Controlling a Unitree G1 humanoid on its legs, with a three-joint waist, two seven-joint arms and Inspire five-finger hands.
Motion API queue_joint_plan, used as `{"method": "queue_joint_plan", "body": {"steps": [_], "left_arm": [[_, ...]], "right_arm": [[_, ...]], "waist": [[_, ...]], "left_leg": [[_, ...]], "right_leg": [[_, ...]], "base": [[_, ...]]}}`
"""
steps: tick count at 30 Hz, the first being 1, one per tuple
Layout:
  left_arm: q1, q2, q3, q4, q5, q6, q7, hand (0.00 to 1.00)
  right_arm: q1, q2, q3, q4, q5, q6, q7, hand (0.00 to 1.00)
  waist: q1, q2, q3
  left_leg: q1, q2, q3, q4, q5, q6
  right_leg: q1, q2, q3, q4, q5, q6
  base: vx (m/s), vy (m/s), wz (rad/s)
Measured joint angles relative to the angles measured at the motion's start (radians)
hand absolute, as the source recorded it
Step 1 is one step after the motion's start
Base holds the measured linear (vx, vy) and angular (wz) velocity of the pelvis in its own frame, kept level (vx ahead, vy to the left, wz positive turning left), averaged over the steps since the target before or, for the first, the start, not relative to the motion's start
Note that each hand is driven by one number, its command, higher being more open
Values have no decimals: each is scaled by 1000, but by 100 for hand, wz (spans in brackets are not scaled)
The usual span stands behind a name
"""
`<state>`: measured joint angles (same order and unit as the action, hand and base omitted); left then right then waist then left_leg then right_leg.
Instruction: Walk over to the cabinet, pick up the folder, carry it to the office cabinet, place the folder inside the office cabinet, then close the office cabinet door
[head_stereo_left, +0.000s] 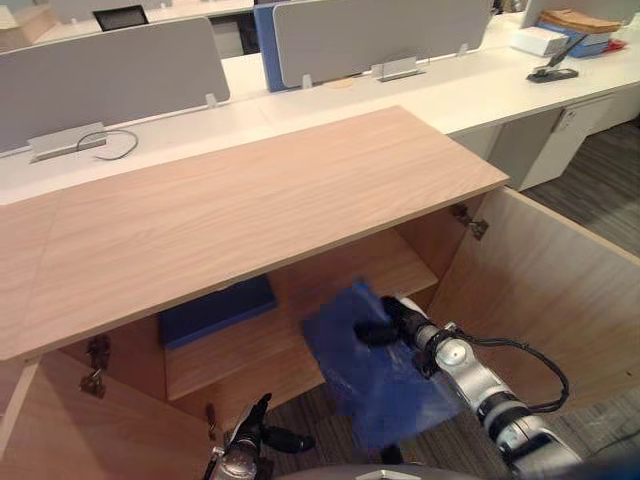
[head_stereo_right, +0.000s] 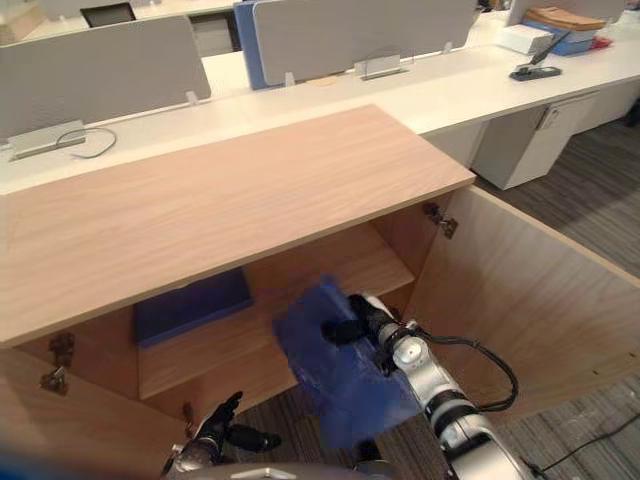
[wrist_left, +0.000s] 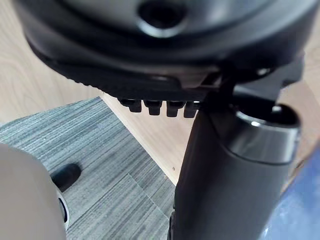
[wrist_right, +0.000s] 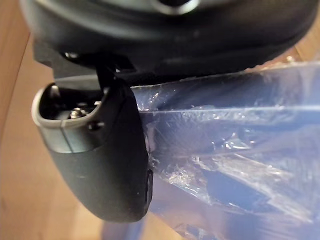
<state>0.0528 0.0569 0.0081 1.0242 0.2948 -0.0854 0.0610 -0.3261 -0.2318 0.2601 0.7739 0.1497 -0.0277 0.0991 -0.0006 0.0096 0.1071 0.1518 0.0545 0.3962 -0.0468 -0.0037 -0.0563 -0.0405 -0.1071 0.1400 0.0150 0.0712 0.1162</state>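
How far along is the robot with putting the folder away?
Done: the folder is picked up and brought to the open office cabinet. In hand: the right hand grips it at the shelf front, not yet set down. Left: placing it inside and closing the door, which stands open. The left hand hangs low, idle.

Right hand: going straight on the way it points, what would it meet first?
The right hand, holding the folder, points into the cabinet above its shelf. The way looks free toward the back; depth is unclear, so the folder may touch the shelf first.
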Motion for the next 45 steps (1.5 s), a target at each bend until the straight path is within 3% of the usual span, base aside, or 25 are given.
{"method": "queue_joint_plan", "body": {"steps": [3,6,8,12,15,18,19,20,23,29,36,45], "left_arm": [[-2,-2,-1,0,-7,0,11,100],[-2,-5,1,-6,-28,1,28,100],[-2,-9,9,-13,-53,10,38,100],[-1,-15,21,-18,-109,24,61,100],[-1,-17,66,-18,-154,30,68,100],[-40,-21,140,-19,-226,30,72,100],[-61,-19,156,-18,-249,28,72,100],[-74,-13,185,-18,-300,29,72,100],[-78,6,268,-9,-449,34,70,100],[-92,-70,486,-39,-650,36,21,100],[-123,-104,608,-42,-680,75,20,100],[-116,-114,606,-59,-678,77,21,100]], "right_arm": [[-29,48,-81,46,450,8,-77,0],[-70,97,-174,50,789,-13,-108,0],[-100,119,-221,50,974,-64,-112,0],[-147,142,-311,43,1124,-168,-113,0],[-180,141,-356,43,1148,-216,-134,0],[-274,89,-357,44,1113,-221,-187,0],[-333,67,-355,43,1086,-215,-196,0],[-383,58,-355,18,1053,-205,-211,0],[-470,36,-325,-92,968,-160,-247,0],[-646,7,-281,-162,914,-101,-302,0],[-820,41,-364,-143,961,-97,-347,0],[-921,75,-454,-39,989,-103,-381,0]], "waist": [[1,-3,8],[6,-2,10],[15,4,14],[27,18,25],[30,21,43],[34,52,136],[34,80,182],[35,87,216],[47,71,258],[39,68,278],[50,62,320],[57,63,320]], "left_leg": [[-19,1,-49,-1,1,1],[-56,2,-86,-3,6,5],[-67,7,-108,-4,7,6],[-70,11,-158,-6,7,6],[-107,11,-180,44,-4,9],[-238,55,-208,317,-131,11],[-298,89,-210,436,-180,14],[-363,105,-208,538,-219,16],[-523,135,-187,787,-331,18],[-756,157,-195,1105,-459,19],[-879,155,-191,1289,-528,23],[-898,126,-202,1314,-533,22]], "right_leg": [[24,-7,-48,-41,7,-2],[29,-10,-84,-84,28,-4],[34,-7,-113,-92,31,-4],[58,-6,-168,-95,31,-4],[53,-15,-191,-85,31,-5],[9,-9,-194,12,-18,-11],[-56,4,-183,130,-65,-13],[-163,3,-164,303,-135,-12],[-400,-5,-118,648,-280,-11],[-670,-33,-86,1003,-420,0],[-817,-69,-52,1203,-491,22],[-831,-111,-60,1256,-529,18]], "base": [[21,9,36],[30,2,35],[44,-15,31],[31,-13,28],[-10,10,27],[-145,32,7],[-237,57,-22],[-242,60,-26],[-226,3,-36],[-123,-4,-4],[-6,38,5],[25,2,14]]}}
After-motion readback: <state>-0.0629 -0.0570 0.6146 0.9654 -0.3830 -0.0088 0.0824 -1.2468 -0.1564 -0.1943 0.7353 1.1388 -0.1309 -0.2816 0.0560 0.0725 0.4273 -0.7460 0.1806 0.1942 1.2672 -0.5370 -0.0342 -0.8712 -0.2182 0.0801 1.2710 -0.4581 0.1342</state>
